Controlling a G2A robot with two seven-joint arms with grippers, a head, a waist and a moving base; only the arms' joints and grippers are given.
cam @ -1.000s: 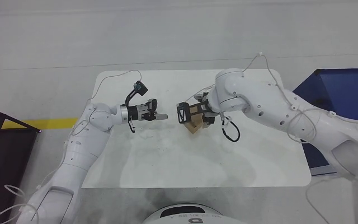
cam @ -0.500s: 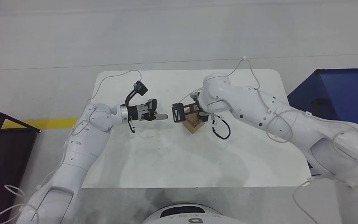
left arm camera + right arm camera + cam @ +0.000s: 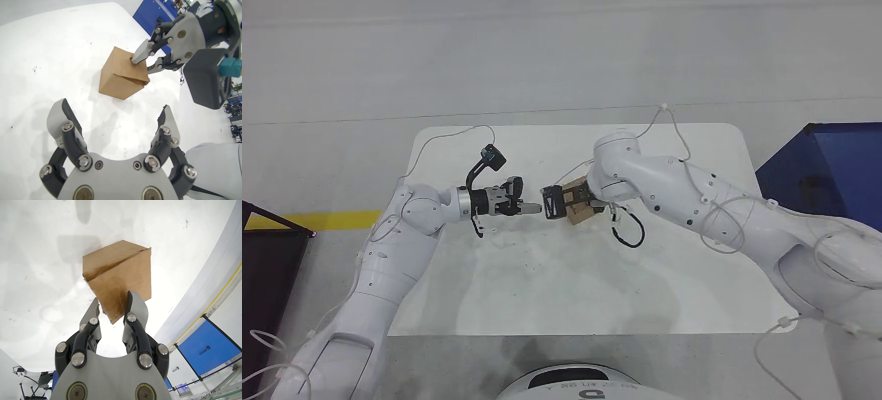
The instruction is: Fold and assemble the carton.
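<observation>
Right claw point(image 3: 113, 300) pinches carton point(image 3: 122, 272) corner; left claw point(image 3: 115, 104) wide open, empty, near carton.

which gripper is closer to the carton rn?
Right. The right gripper is clamped on a corner of the carton. The left gripper is open, facing the carton with bare table between them.

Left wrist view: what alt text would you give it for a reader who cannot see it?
A brown carton, tilted over a white table, is pinched at its upper edge by the right end effector, which comes in from the far side. In the foreground the left end effector is open, short of the carton and touching nothing.
</observation>
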